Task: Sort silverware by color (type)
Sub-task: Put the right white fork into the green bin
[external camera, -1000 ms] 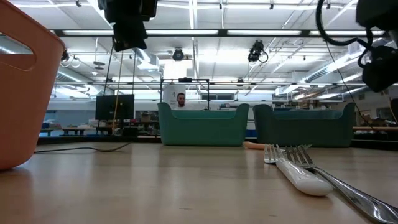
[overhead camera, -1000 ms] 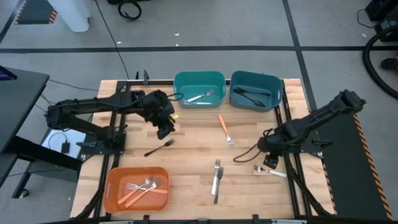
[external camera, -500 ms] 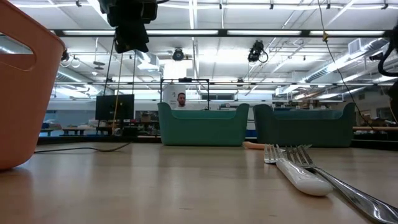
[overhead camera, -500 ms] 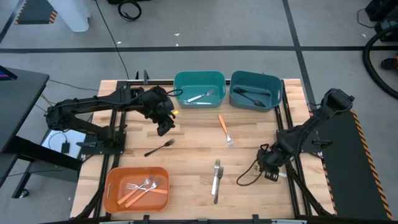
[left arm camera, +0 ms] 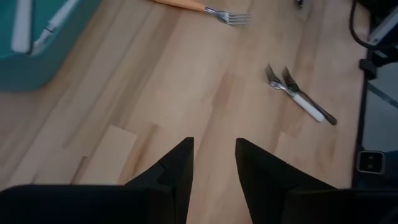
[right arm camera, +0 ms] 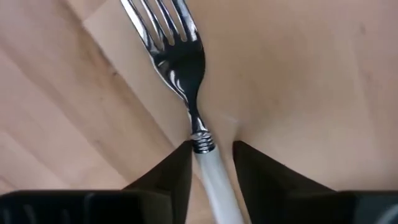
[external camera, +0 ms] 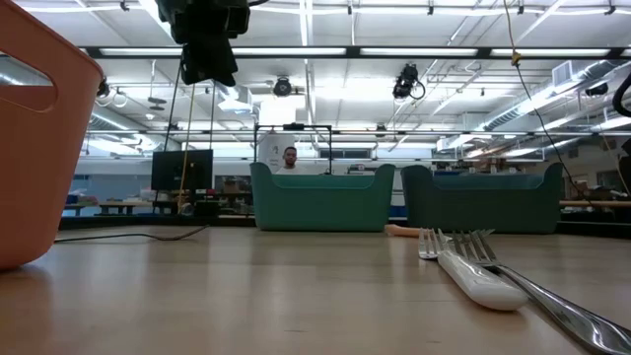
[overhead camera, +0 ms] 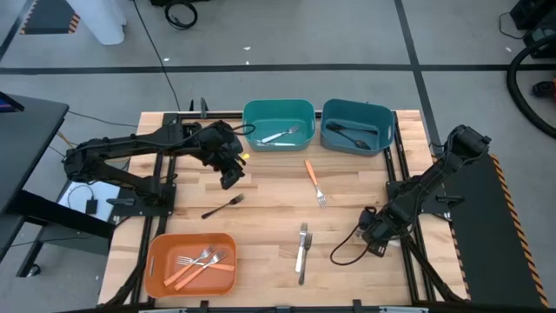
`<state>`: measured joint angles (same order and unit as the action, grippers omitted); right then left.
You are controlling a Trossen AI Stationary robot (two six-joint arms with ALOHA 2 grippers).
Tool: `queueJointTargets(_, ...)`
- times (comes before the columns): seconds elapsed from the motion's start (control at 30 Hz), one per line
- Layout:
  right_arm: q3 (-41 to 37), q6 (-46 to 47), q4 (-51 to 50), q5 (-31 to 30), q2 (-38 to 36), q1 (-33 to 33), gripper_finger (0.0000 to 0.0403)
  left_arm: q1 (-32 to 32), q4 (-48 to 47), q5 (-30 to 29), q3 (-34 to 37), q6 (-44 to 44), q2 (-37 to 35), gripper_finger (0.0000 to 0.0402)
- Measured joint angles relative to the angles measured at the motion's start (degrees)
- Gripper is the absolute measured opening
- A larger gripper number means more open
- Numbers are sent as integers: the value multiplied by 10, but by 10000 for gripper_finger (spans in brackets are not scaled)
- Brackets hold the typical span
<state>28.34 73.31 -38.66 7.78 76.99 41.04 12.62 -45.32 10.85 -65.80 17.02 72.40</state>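
My right gripper (overhead camera: 373, 233) is low over the table near its right edge. In the right wrist view its open fingers (right arm camera: 210, 163) stand on either side of a white-handled fork (right arm camera: 177, 56) that lies flat on the wood. My left gripper (overhead camera: 229, 174) hangs open above bare table beside the left teal bin (overhead camera: 278, 111), holding nothing. It also shows in its wrist view (left arm camera: 214, 163) and in the low view (external camera: 207, 44). On the table lie an orange fork (overhead camera: 314, 182), a black fork (overhead camera: 222, 206) and a pair of pale forks (overhead camera: 302, 251). My right gripper comes from above with one finger on each side of the fork's white handle (right arm camera: 210, 168), just behind the metal collar. The fingers lie across the fork, which rests flat on the table. I cannot tell whether the fingers (right arm camera: 180, 163) touch it.
The orange bin (overhead camera: 155, 261) at the near left holds several forks. The left teal bin holds a white fork (overhead camera: 280, 135); the right teal bin (overhead camera: 358, 111) holds a black one (overhead camera: 347, 132). A black cable (overhead camera: 343, 252) loops in the air beside my right gripper.
My right gripper has moved toward the near edge and down, and now covers the white-handled fork by the right edge in the high view. Its cable has trailed along above the table. The fork has stayed in place.
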Motion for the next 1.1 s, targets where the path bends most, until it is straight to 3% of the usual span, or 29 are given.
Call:
queueJointTargets(0.23,0,21,-18,-17,1,-1,47,0,-30,-32,0,-3,0,128)
queueJointTargets(0.5,14,-24,-28,-5,-4,-14,46,0,-43,-38,0,-15,0,128)
queueJointTargets(0.77,57,-35,-100,-58,-46,-28,42,21,-47,-67,0,-12,0,128)
queueJointTargets(0.93,99,-93,-172,-105,-87,-95,42,54,-39,-68,0,7,0,128)
queueJointTargets(1.1,152,-197,-175,-197,-124,-222,42,85,-2,-68,0,15,0,128)
